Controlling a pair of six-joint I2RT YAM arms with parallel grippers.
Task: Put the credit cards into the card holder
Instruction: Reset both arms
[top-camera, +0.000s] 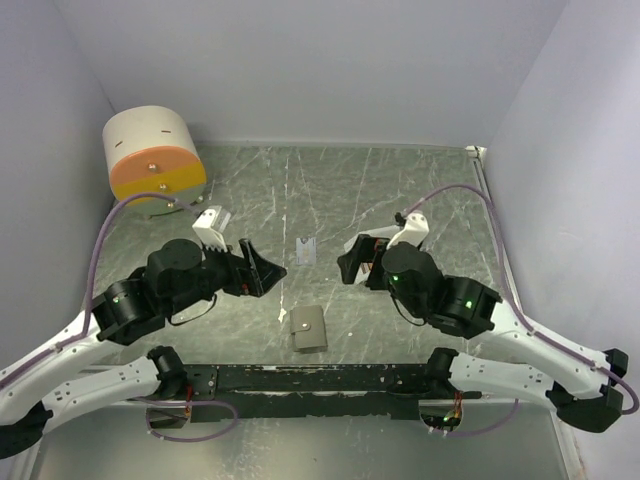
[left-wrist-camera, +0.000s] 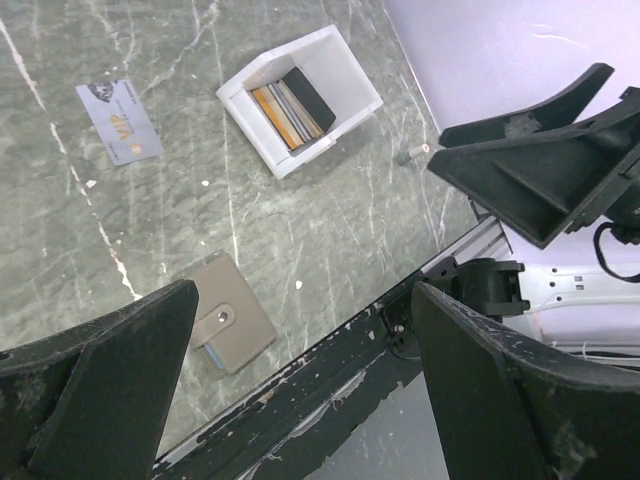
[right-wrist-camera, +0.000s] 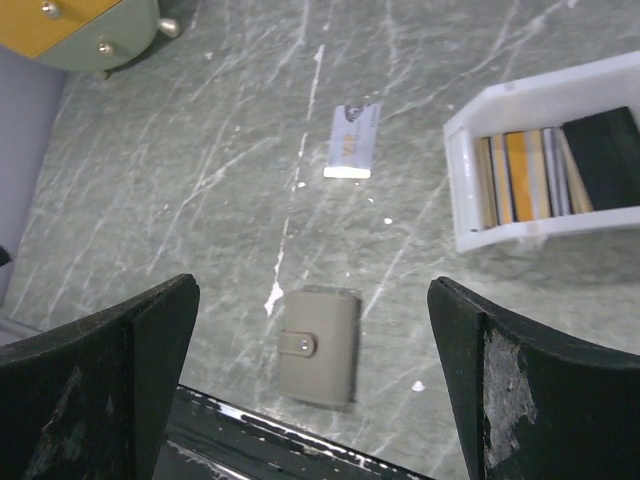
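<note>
I am working on a big green-grey stone table (top-camera: 420, 190). Far away on the left sits a large round cream-and-orange drum (top-camera: 153, 152), which is not part of my job. A white plastic tray (left-wrist-camera: 345, 75) with slots stands close to my right gripper (top-camera: 352, 262). It holds a row of thin cards, orange, grey and black.

The small grey-brown folding card holder (top-camera: 308, 328) lies flat at the near edge of the table, in the middle between my two arms. It is shut, with its little tab snapped down. Its long side runs from near to far. It lies nearer to me than both sets of jaws, so I think I must reach back and down for it. My left gripper (top-camera: 262, 268) and my right one look about as close to it as each other (I really cannot pick a winner).

One pale grey plastic credit card (top-camera: 306, 250) lies alone on the table, right between my two grippers and farther off than the card holder. Its long side also runs near to far.

Both my jaws are spread as wide as they go. They hold nothing and touch nothing.
</note>
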